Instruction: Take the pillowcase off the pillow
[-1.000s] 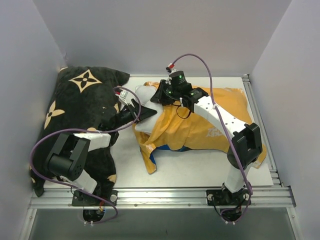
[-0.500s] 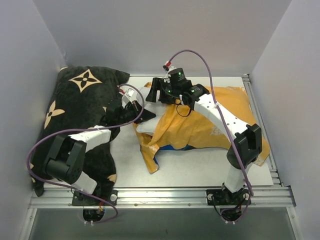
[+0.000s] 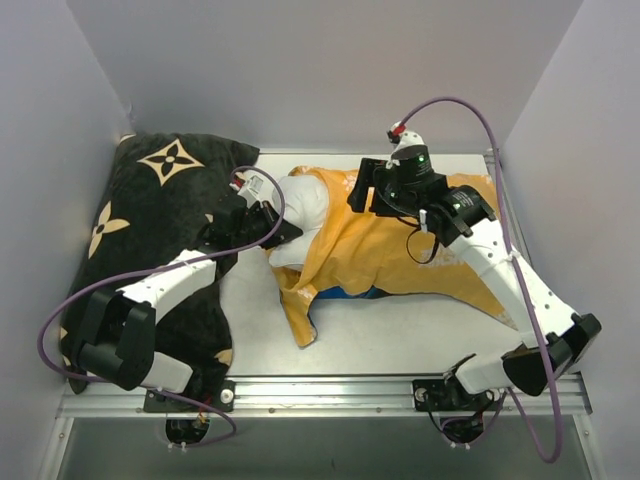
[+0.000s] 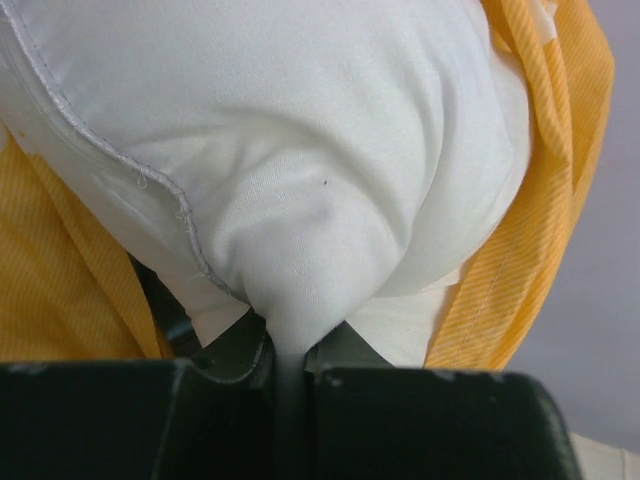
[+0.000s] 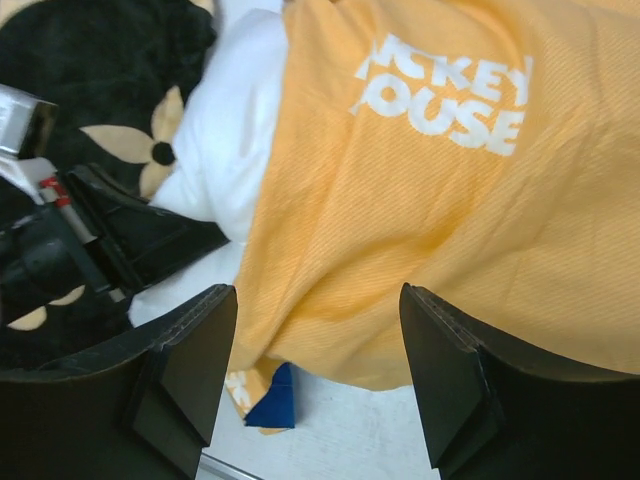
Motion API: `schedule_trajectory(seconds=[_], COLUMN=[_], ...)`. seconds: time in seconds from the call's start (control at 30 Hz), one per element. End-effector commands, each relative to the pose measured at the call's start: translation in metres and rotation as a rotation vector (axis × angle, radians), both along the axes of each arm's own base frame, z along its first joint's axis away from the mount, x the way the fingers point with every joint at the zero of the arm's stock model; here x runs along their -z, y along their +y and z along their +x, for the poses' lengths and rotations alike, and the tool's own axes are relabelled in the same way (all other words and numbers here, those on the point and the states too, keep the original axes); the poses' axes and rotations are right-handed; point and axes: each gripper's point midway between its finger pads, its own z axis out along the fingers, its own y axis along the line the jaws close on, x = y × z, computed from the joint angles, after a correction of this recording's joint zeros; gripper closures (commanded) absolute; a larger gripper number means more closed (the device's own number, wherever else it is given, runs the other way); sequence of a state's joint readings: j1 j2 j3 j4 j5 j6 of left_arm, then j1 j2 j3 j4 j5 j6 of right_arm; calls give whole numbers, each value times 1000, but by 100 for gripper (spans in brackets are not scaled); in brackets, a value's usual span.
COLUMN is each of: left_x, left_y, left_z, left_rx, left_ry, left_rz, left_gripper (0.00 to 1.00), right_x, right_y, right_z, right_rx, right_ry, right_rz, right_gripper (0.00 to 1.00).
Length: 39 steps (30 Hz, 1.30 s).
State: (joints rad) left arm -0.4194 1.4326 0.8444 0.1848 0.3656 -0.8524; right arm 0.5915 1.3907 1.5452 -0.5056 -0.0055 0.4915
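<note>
The pillowcase (image 3: 400, 255) lies across the middle of the table (image 3: 400, 335), turned orange-yellow side out, with a small blue patch (image 3: 355, 294) showing at its near edge. It acts as a sleeve around the pillow (image 3: 300, 205): most of the pillow is inside it. Only the white left end bulges out of the open mouth, whose loose rim trails toward the near side in a crumpled flap (image 3: 298, 315). The left gripper (image 3: 285, 233) is at that bare end. In the left wrist view its jaws are pressed together on a tuck of the pillow (image 4: 300, 150), white cloth squeezed into the narrow slot between them, with the pillowcase (image 4: 60, 270) bunched on both sides. The right gripper (image 3: 362, 190) hangs above the far part of the pillowcase, right of the exposed end. In the right wrist view the right gripper (image 5: 315, 310) has its fingers (image 5: 190, 370) spread wide, with nothing between them. Below lies the pillowcase (image 5: 420, 200) with white lettering (image 5: 440, 90), and the pillow (image 5: 230, 130) lies to its left. A black cloth (image 3: 160, 210) with tan flower marks fills the left side of the table, touching the white pillow's end, and the left arm reaches over it.
</note>
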Motion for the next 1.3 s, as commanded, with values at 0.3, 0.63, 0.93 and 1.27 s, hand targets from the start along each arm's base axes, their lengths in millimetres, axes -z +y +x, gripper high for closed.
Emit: schedule_trajectory(seconds=[0.3, 0.63, 0.93, 1.27], left_x=[-70, -137, -193, -147], left_y=[6, 93, 143, 88], left_z=[15, 49, 50, 13], left_rx=[-17, -187, -288, -99], left_ry=[-154, -229, -319, -264], left_rz=[39, 19, -16, 101], left_gripper=[100, 100, 100, 100], right_x=[92, 86, 91, 29], right_y=[-29, -153, -149, -67], right_z=[29, 23, 26, 7], right_rx=[105, 390, 382, 124], right_ry=[205, 209, 210, 34], right_rz=[-247, -242, -175, -153], right_gripper=[72, 98, 97, 20])
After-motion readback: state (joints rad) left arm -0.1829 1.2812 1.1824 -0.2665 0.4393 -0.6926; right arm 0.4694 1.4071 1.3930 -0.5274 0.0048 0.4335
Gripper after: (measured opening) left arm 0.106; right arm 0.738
